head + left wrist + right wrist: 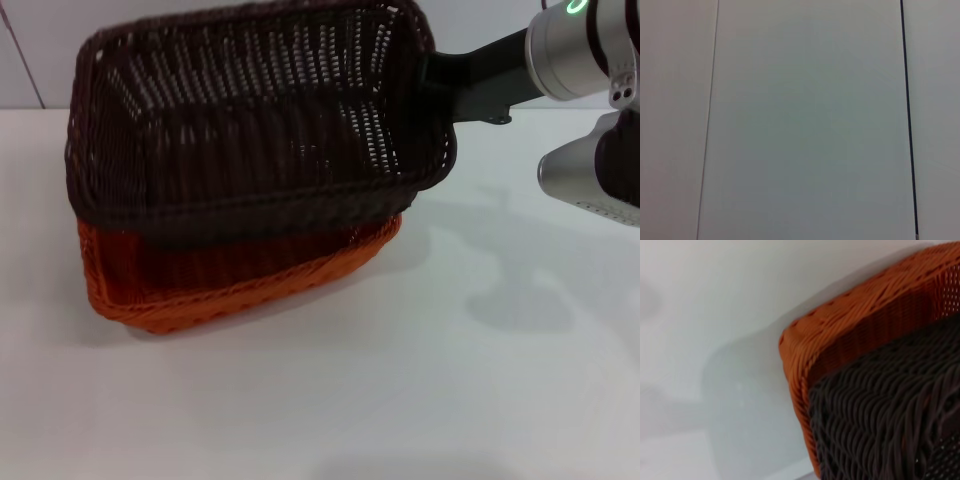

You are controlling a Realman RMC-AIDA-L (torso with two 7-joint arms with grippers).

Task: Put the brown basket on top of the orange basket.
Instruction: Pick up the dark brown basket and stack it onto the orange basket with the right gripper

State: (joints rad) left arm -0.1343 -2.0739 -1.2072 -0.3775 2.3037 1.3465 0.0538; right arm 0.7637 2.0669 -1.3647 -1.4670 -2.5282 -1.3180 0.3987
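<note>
Dark brown, nearly black rectangular woven wicker-style basket [250, 120] with sloped openwork sides and a braided rim is held just over the mouth of the bright orange rectangular woven wicker-style basket [230, 280], which stands on the white tabletop [400, 400] toward its far left part. The brown basket is tilted, its right end raised higher than its left, so the orange basket shows mainly as a band along the near side and at the near left corner. In the right wrist view the brown weave [880, 425] hangs over the orange rim [805, 370], with one orange corner sticking out over the table.

From the far right edge the right arm reaches in, and its black right gripper [440, 85] meets the brown basket at its far right corner; the fingers appear closed on the rim there, holding that end up.

No part of the left gripper shows in any view; the left wrist camera sees only a pale panelled surface [805, 120].
</note>
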